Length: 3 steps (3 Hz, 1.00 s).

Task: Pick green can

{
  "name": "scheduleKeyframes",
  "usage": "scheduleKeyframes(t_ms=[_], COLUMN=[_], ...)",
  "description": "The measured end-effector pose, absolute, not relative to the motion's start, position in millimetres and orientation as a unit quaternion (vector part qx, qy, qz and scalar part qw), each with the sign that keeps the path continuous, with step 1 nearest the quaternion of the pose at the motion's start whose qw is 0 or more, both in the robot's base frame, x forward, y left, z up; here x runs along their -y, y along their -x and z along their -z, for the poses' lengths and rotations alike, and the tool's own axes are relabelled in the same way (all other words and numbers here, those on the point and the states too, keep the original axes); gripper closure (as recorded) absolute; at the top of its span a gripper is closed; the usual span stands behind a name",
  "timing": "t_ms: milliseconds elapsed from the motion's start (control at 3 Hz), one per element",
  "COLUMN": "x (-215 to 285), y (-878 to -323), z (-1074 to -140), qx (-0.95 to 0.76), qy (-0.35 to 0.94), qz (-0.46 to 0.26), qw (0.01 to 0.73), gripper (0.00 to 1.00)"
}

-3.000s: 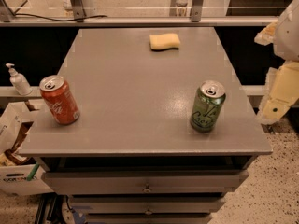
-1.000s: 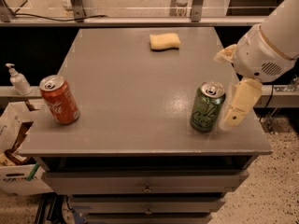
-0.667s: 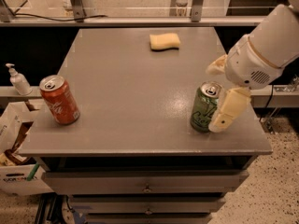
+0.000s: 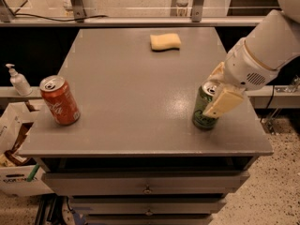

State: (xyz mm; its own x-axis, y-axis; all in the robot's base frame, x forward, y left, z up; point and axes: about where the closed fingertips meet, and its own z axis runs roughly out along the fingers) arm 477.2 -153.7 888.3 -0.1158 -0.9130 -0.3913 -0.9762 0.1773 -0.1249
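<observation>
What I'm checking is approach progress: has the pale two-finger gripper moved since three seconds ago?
Yes. The gripper moved left, from beyond the grey table's right edge to the green aluminium can.

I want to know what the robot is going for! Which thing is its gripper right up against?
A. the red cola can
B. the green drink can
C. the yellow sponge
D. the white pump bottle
B: the pale two-finger gripper is right at the green aluminium drink can near the right front of the grey table, far from the red aluminium cola can on the left.
</observation>
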Motion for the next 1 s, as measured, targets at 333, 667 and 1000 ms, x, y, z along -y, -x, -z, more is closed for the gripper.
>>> scheduleKeyframes(t_ms=[333, 667, 1000], x=[151.5, 143.2, 141.4], y=[-483.6, -492.4, -496.1], z=[-925.2, -987.3, -1002.9], qx=[-0.739, -0.719, -0.714], qy=[0.634, 0.645, 0.645], qz=[-0.067, -0.038, -0.031], qw=[0.218, 0.255, 0.270], gripper=[0.87, 1.00, 1.00])
